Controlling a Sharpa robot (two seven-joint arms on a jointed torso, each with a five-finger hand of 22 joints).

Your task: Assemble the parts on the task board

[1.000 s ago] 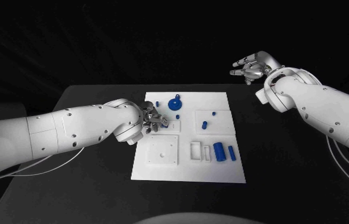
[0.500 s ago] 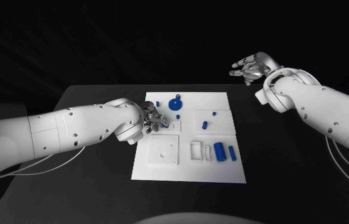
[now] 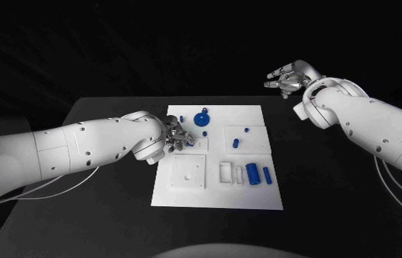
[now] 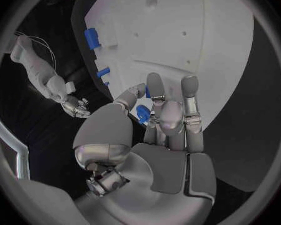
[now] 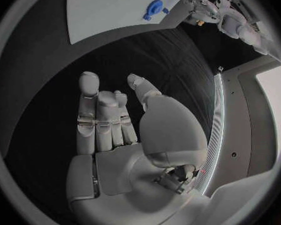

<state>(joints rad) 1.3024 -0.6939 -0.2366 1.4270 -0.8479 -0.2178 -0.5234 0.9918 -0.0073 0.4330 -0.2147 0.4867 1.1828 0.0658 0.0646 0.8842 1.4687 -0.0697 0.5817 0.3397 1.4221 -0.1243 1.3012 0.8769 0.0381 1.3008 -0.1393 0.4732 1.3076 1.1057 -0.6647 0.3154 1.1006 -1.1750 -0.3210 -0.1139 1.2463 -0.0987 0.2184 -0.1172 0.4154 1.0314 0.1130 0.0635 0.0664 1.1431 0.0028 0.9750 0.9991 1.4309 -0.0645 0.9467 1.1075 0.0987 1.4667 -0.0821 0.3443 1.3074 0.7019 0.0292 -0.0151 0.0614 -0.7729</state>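
My left hand [image 3: 174, 136] is over the task board's [image 3: 251, 197] left edge, fingers [image 4: 158, 87] pinching a small blue part [image 4: 142, 114]; my right hand [image 3: 287, 76] hangs beyond the worktop [image 3: 109, 223], fingers curled in, holding nothing.

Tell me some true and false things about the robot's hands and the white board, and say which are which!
1. The left hand pinches a small blue part. True.
2. The right hand is pressing down on the task board. False: it is raised beyond the table's far edge, away from the board, and holds nothing.
3. A round blue part sits near the board's far edge. True.
4. The two upright blue bars stand at the board's left side, under the left arm. False: they stand towards its near right corner.
5. The right hand's fingers are curled in. True.
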